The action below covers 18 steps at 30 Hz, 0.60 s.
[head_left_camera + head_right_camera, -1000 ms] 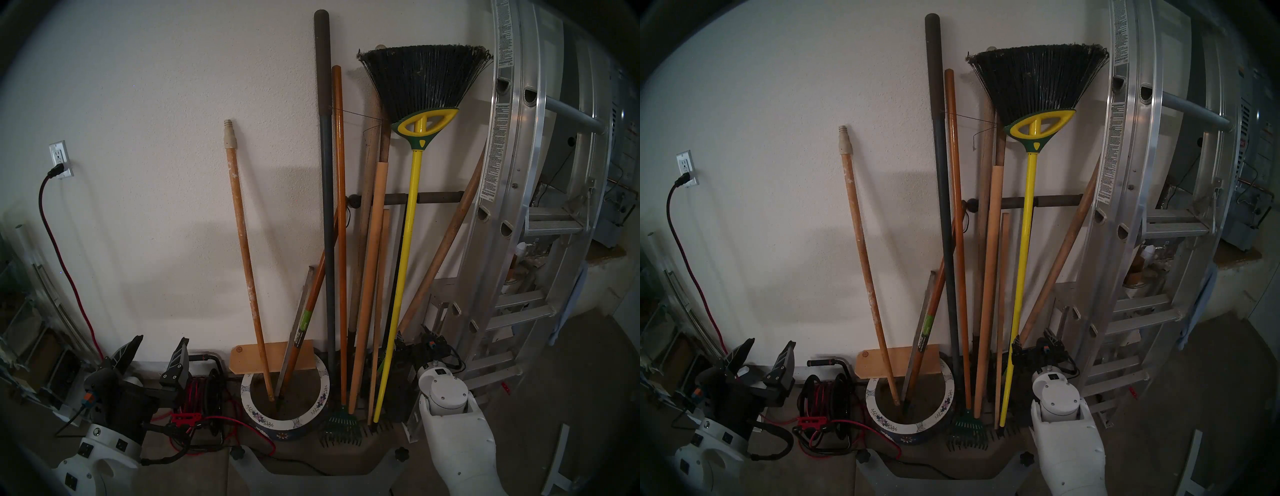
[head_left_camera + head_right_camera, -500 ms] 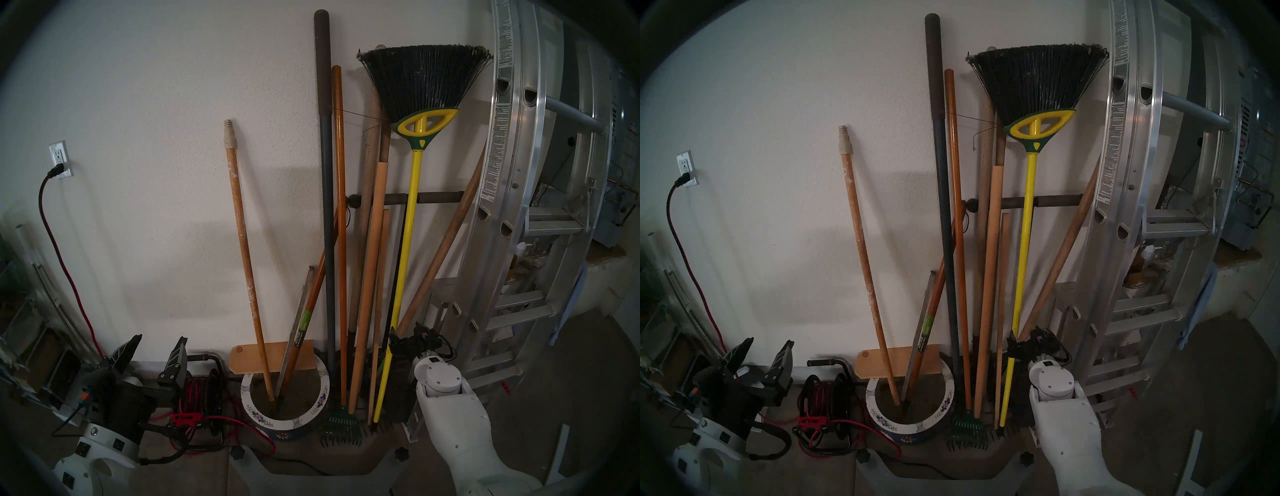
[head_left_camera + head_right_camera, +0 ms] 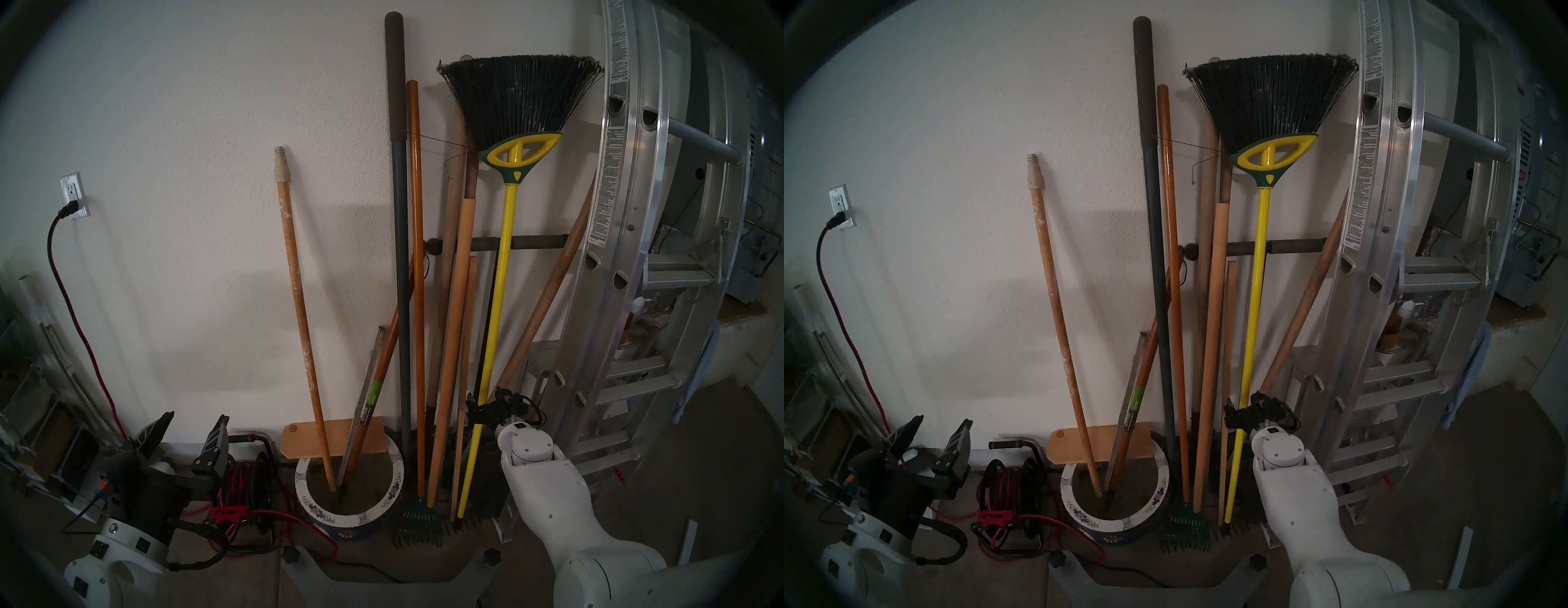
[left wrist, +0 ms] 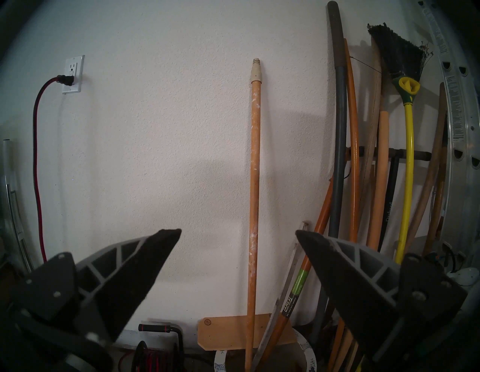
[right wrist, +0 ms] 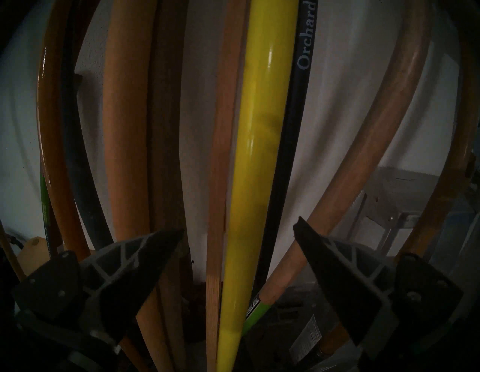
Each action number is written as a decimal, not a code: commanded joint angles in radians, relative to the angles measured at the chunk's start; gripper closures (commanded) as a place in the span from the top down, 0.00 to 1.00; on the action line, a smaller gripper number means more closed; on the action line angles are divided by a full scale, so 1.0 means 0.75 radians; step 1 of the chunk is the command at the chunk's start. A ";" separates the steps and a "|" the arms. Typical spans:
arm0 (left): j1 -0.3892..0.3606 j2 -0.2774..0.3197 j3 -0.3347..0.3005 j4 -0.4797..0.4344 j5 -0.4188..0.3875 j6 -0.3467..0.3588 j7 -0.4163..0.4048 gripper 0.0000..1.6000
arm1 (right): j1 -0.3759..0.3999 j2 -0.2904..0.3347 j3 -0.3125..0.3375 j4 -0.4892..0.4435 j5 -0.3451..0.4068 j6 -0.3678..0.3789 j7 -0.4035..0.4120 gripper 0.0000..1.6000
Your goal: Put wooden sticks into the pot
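Our right tool [image 5: 239, 231] is spread wide, with the yellow broom handle [image 5: 257, 155] standing between its two fingers. Nothing is pinched yet. Our left tool [image 4: 237, 233] is spread wide too and holds nothing. It points at the wall, well away from the bundle.

The pot [image 3: 396, 479] sits on the floor by the wall. The paint-speckled pole [image 3: 299, 305] already stands in it and leans on the wall. The broom stands on the floor to the right of the pot, packed in among other poles.

We think the next step is to close on the broom, and a few things could go wrong. A thin wooden stick [image 5: 217, 181] is right beside the yellow handle, so our fingers may pinch both together. The handle looks shiny and smooth, so it could slip. The broom's black bristles [image 3: 519, 97] sit high up, so it may tip when lifted. Pulling it out could also knock the other poles over.
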 commanded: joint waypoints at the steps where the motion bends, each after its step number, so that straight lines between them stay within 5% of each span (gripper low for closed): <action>1: 0.010 -0.034 -0.014 -0.012 -0.006 0.008 -0.033 1.00 | 0.153 -0.005 -0.006 0.127 -0.006 -0.022 -0.012 1.00; 3: 0.010 -0.040 -0.018 -0.012 -0.009 0.012 -0.043 1.00 | 0.172 -0.006 -0.002 0.160 -0.007 -0.036 -0.017 1.00; 4: 0.010 -0.044 -0.020 -0.012 -0.010 0.014 -0.048 1.00 | 0.181 -0.005 -0.004 0.176 -0.012 -0.043 -0.021 0.00; 18: 0.010 -0.133 -0.065 -0.012 -0.034 0.055 -0.172 1.00 | 0.196 -0.016 -0.014 0.348 -0.047 -0.275 -0.079 0.00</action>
